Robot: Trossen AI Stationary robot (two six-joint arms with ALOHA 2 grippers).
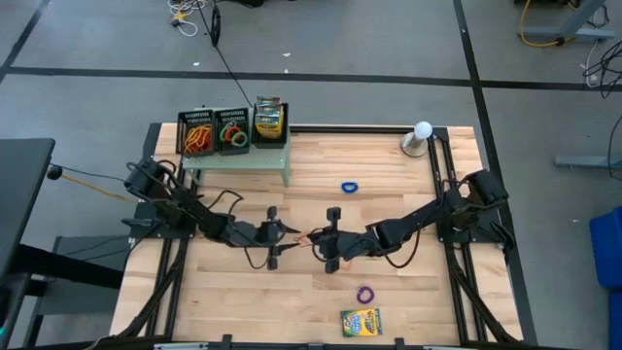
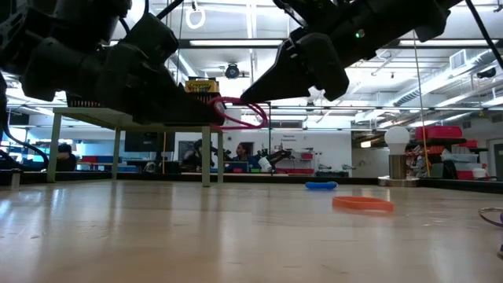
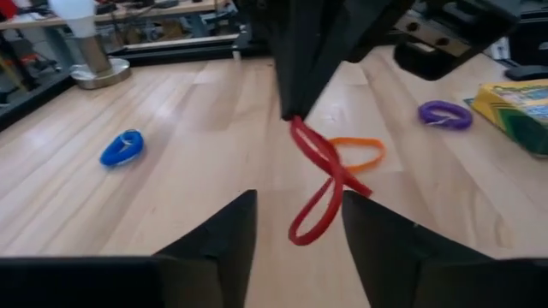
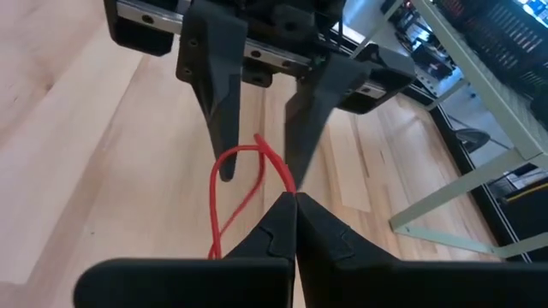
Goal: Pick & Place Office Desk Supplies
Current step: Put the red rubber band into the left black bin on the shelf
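Observation:
At mid-table a red rubber band [image 3: 312,201] hangs clear of the wood, twisted into a figure eight. My right gripper [image 1: 328,238] is shut on its top. My left gripper [image 1: 275,235] faces it from the table's left and is open. Its two fingers [image 3: 231,235] stand on either side of the hanging loop; whether they touch the band cannot be told. On the table lie an orange band [image 3: 360,154], a blue band [image 1: 349,186], a purple band [image 1: 364,293] and a crayon box [image 1: 361,322]. My right gripper pinches one spot of the red band's upper end [image 3: 295,130] between its two fingertips. The fingers slant down from the table's right. The band hangs slack below them, clear of the table.
At the far left a pale green stand [image 1: 238,160] carries black mesh trays [image 1: 199,131] holding bands, and a crayon box [image 1: 269,122]. A white globe [image 1: 420,136] stands at the far right. Bare wood lies near the front left.

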